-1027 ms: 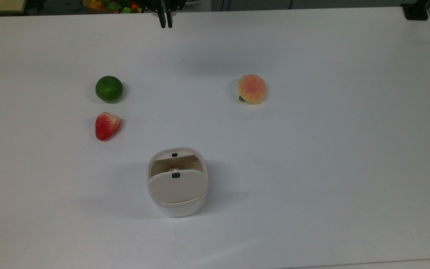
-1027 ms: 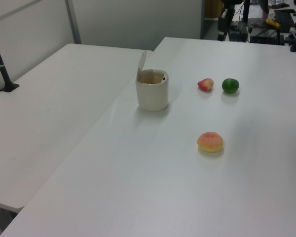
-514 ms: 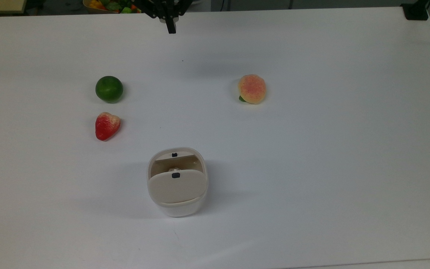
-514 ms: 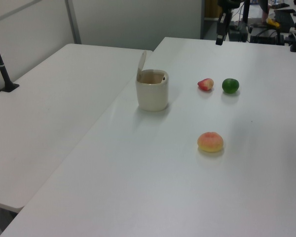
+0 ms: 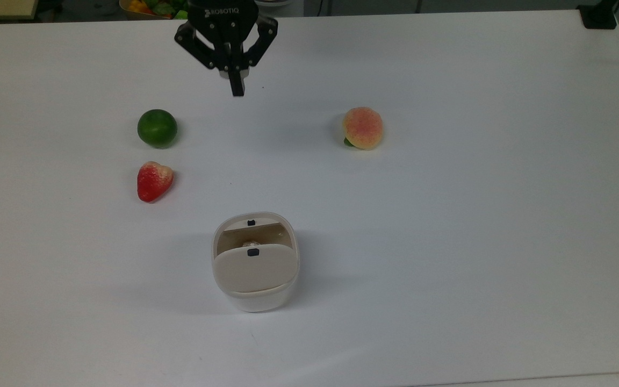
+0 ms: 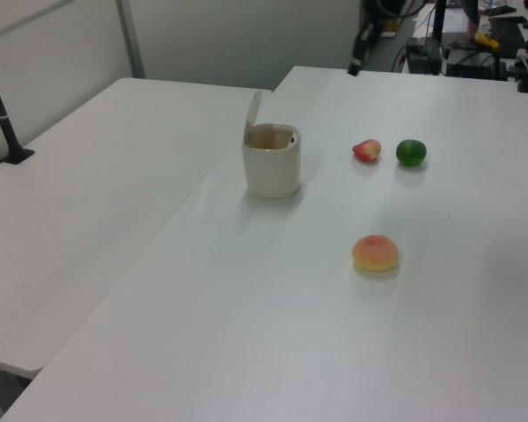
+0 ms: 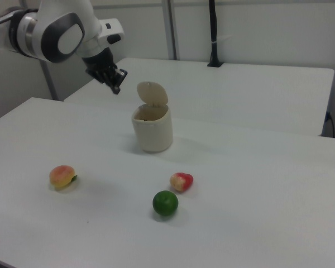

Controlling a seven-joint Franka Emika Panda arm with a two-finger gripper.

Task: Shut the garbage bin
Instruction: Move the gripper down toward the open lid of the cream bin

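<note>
The white garbage bin (image 5: 256, 302) stands on the table near the top view's lower middle, its beige lid (image 5: 254, 270) tilted up on its hinge and the mouth open. The same bin (image 6: 271, 169) has its lid (image 6: 253, 116) upright at the left view's upper middle. In the right view the bin (image 7: 152, 133) carries its lid (image 7: 152, 92) raised behind the opening. My gripper (image 5: 238, 87) hangs shut and holding nothing, high above the table and far from the bin toward the top view's upper edge. The gripper (image 7: 116, 86) sits to the right view's left of the lid.
A green lime (image 5: 157, 128) and a red strawberry (image 5: 153, 180) lie at the top view's left, a peach (image 5: 362, 127) at its right. A bowl of colourful items (image 5: 153, 7) sits beyond the table's far edge. A black clamp (image 5: 598, 16) sits at the far right corner.
My gripper has come in from the top view's upper edge, moving down that view toward the bin, with its fingers drawn together. The bin and fruits have not moved.
</note>
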